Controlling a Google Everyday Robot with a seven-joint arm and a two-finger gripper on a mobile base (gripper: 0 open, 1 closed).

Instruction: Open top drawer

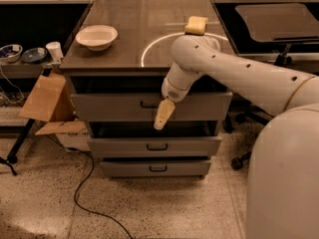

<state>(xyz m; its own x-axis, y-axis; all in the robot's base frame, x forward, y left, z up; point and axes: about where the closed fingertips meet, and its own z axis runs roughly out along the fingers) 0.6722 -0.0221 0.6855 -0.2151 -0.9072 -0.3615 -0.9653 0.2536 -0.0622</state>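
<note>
The top drawer (109,107) is the widest grey front of the three, just under the dark cabinet top (139,59). Its small black bar handle (147,104) sits at the centre. A dark gap shows above the drawer front. My gripper (162,116), cream-coloured, hangs from the white arm (224,68) and points down and left. It is in front of the drawer face, just right of and slightly below the handle, and I cannot tell whether it touches it.
Two narrower grey drawers (199,146) (189,167) sit below. A white bowl (96,36) and a yellow sponge (196,25) lie on the top. A cardboard box (47,98) and a floor cable (84,193) are at the left, an office chair (279,29) at the right.
</note>
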